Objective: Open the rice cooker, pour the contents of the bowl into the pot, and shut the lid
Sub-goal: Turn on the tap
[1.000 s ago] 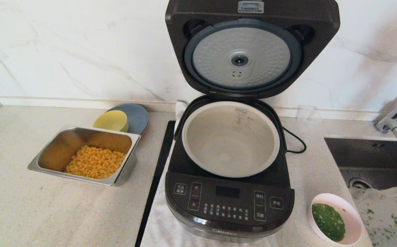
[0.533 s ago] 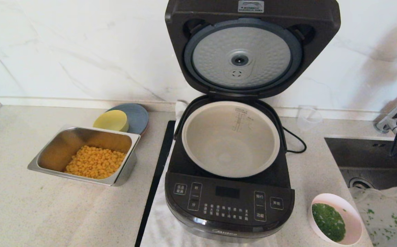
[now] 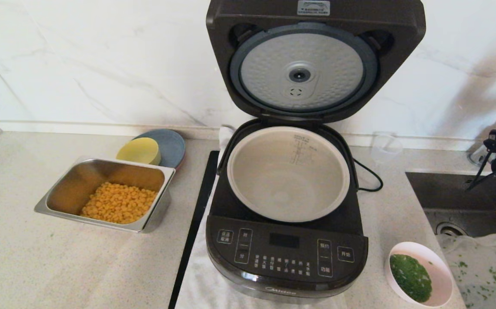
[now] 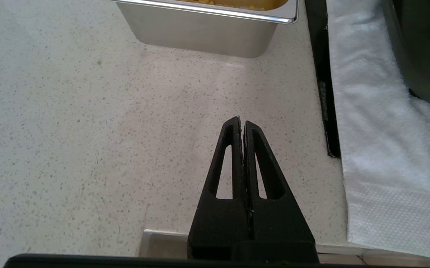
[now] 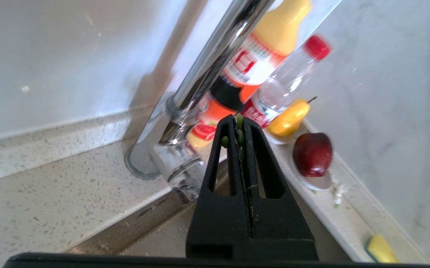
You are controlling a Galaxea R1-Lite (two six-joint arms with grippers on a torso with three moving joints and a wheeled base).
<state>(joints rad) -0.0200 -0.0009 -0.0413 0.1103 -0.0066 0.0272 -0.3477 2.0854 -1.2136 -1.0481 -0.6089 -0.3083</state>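
Right gripper (image 5: 240, 123) has its jaws pressed together on nothing, just green flecks stuck to them. It's up over the sink (image 3: 458, 189) corner by the tap (image 5: 200, 85), with bottles, a pear and an apple (image 5: 313, 154) along the ledge behind. Left gripper (image 4: 240, 121) is parked low over bare desk (image 4: 88, 130), jaws closed and empty, near the steel tray (image 3: 102, 195) of corn.

The rice cooker (image 3: 286, 253), marked Midea, has its lid (image 3: 314, 60) standing up and the cream pot (image 3: 288, 174) looks empty. The bowl (image 3: 419, 274) of chopped greens (image 3: 410, 277) sits at the desk's front right edge, just beside the cooker, with free room around it.
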